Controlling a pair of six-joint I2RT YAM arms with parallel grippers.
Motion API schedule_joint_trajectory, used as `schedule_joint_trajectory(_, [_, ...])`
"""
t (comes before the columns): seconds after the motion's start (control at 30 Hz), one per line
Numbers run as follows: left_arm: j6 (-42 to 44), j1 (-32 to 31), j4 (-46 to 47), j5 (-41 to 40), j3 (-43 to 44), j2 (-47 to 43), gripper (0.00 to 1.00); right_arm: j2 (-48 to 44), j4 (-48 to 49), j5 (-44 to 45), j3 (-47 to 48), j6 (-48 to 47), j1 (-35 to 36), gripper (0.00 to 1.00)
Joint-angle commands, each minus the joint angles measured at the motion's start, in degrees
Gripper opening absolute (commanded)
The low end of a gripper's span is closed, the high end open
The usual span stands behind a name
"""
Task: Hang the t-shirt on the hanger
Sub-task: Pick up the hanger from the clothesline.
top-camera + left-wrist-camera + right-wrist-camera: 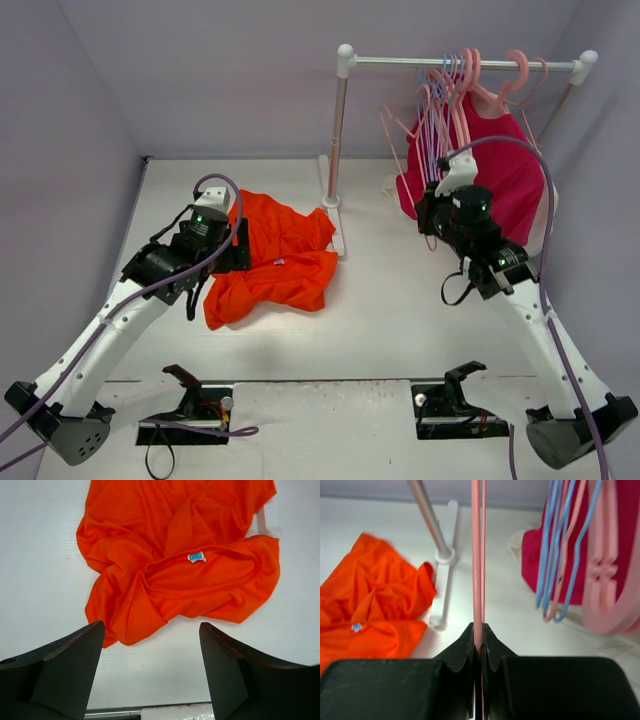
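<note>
Just beyond spread left gripper, t-shirt lies crumpled

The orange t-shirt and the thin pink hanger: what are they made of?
The crumpled orange t-shirt looks like soft matte cloth: it folds and wrinkles. The thin pale pink hanger seems to be smooth plastic, faintly glossy, a thin rod bent into a loop.
</note>
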Motion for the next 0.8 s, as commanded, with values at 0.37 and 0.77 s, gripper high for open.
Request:
schedule_joint_trajectory(0.37, [-15.86,0.44,9.46,-9.73,-5.49,15.91,0.72,-15.76,3.47,-8.5,-16.2,-0.48,1.39,0.0])
schedule_joint_trajectory(0.77, [-17.27,0.45,11.9,-12.25,-7.32,24.71,0.62,-17.96,3.21,-12.52,-18.42,-1.82,1.39,0.0])
